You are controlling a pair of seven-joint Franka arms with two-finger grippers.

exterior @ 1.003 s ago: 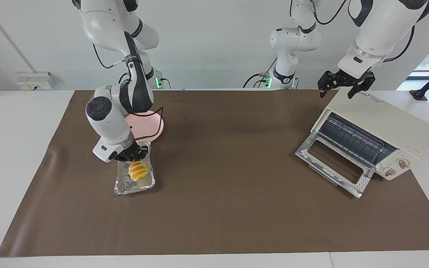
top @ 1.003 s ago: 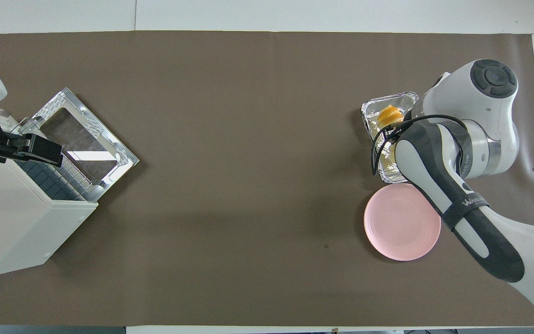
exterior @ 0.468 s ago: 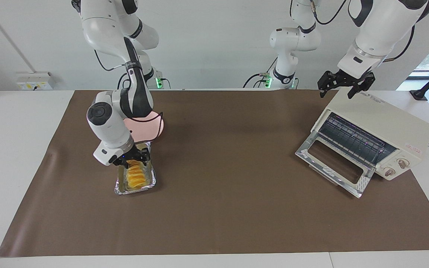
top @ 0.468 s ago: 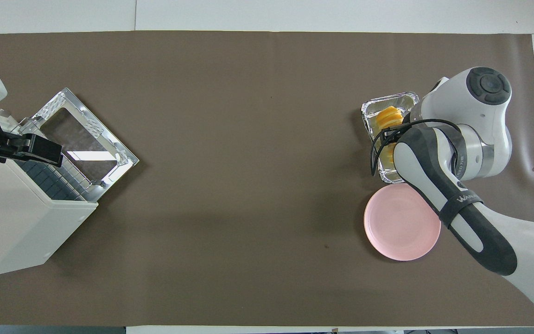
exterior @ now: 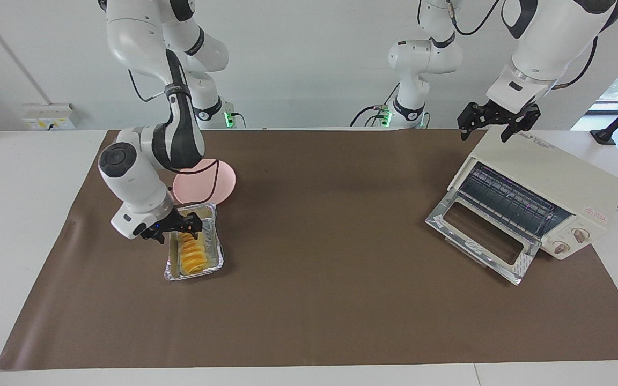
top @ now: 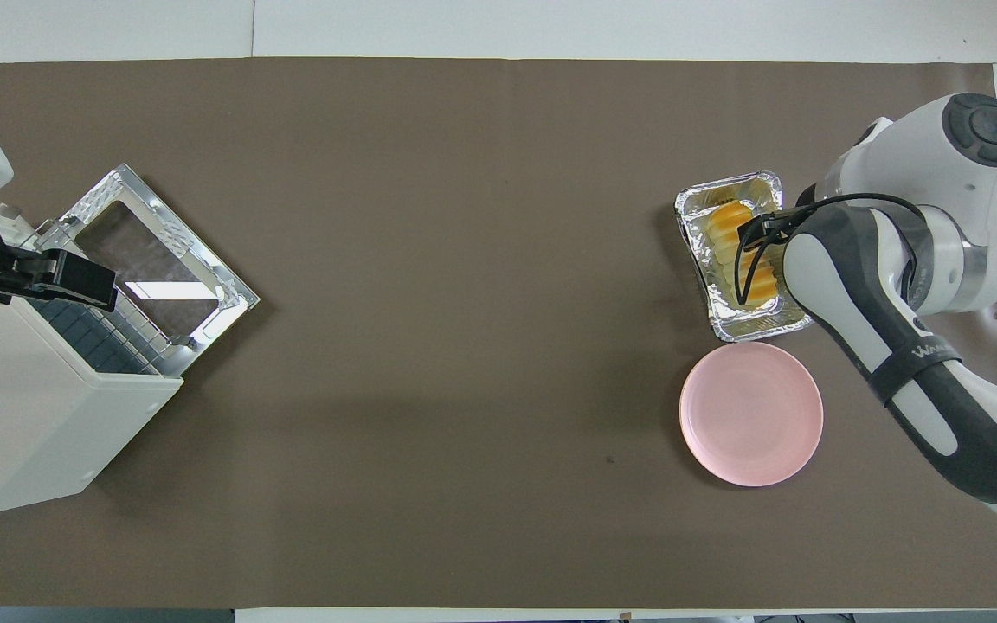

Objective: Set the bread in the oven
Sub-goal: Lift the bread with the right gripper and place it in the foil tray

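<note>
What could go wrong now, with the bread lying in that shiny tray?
The bread lies loose in the foil tray, so a grab by the right gripper might drag the light tray along. The oven stands at the left arm's end of the table, a long carry with room for a drop. The left gripper hangs over the oven and might get in the way.

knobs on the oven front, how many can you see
2. Both knobs sit side by side on the front panel of the oven, beside its open door: one slightly nearer the robots, the other just below it in the facing view. The overhead view shows neither.
</note>
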